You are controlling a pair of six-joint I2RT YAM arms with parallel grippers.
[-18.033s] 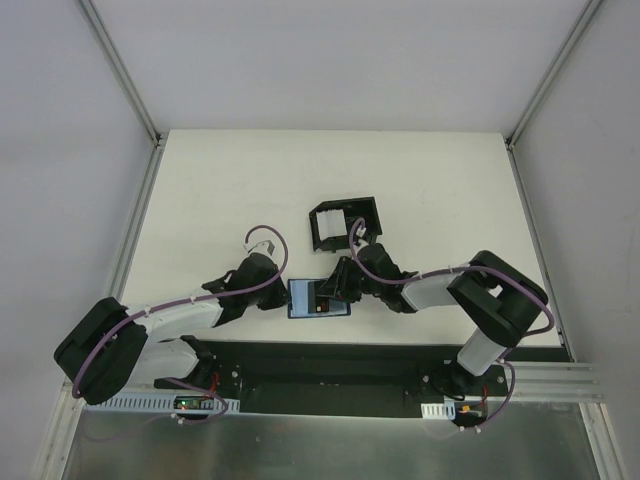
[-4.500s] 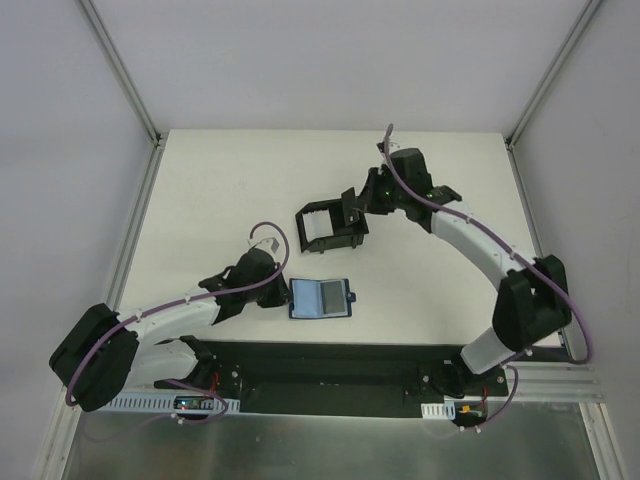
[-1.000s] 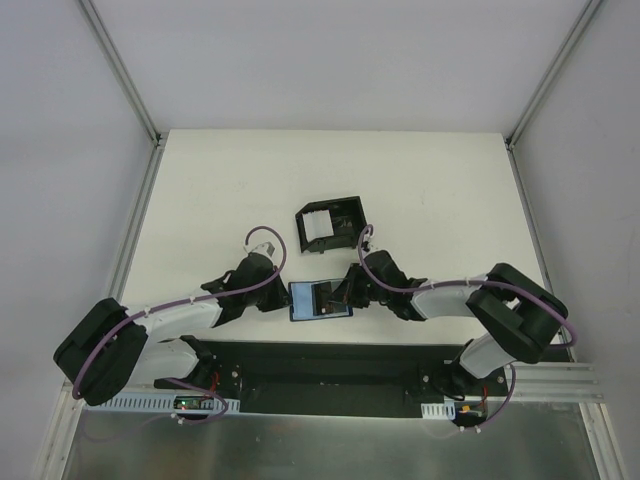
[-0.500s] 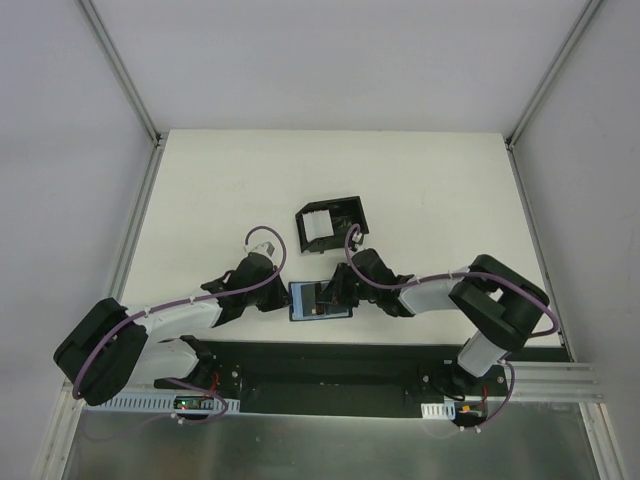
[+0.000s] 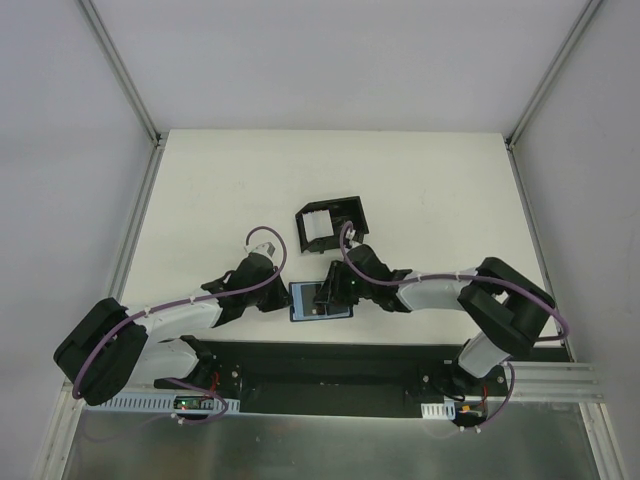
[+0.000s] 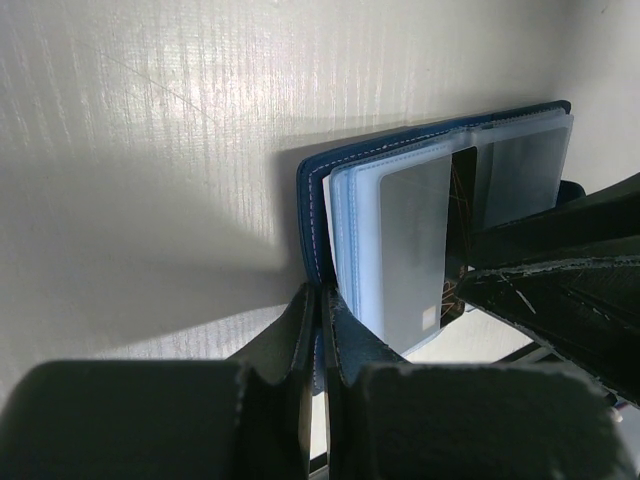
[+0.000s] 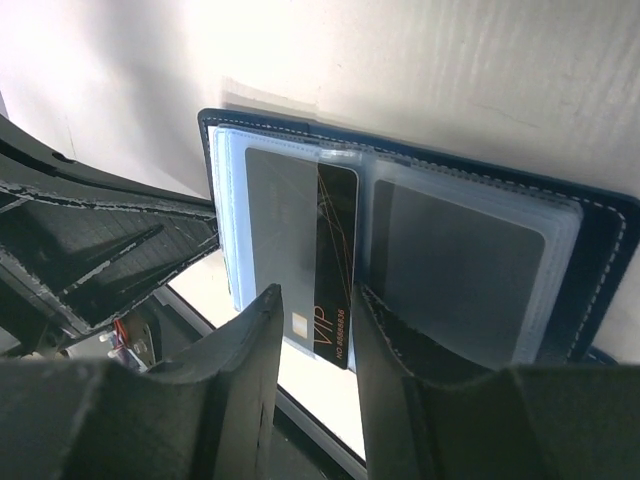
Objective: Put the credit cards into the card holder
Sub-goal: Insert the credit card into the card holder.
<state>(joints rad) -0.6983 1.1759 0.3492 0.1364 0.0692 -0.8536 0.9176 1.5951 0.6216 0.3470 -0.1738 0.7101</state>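
Black left tool (image 6: 318, 300): fingers pressed together, pinching the edge of the card holder's (image 6: 312, 215) dark blue cover.
Right tool (image 7: 313, 295): fingers spread partway and gripping nothing. The tips stand either side of the credit card's (image 7: 335, 250) black band. Contact with the sleeve cannot be told.
Card holder position: it lies open and flat on the white worktop (image 5: 220, 190), sleeves up, between the two tools. The left tool is at its left edge and the right tool is over its right part.
Credit card position: a grey face with a black band, seated in a clear sleeve. One end projects past the sleeve edge, directly between the right tool's fingers.
Second grey card (image 7: 455, 270): fully inside the opposite sleeve.
Writing: "VIP" in gold letters on the black band. The row of digits beside it is too small to read.
Black box (image 5: 345, 212): on the worktop just beyond the card holder, with a white stack (image 5: 316, 228) inside.
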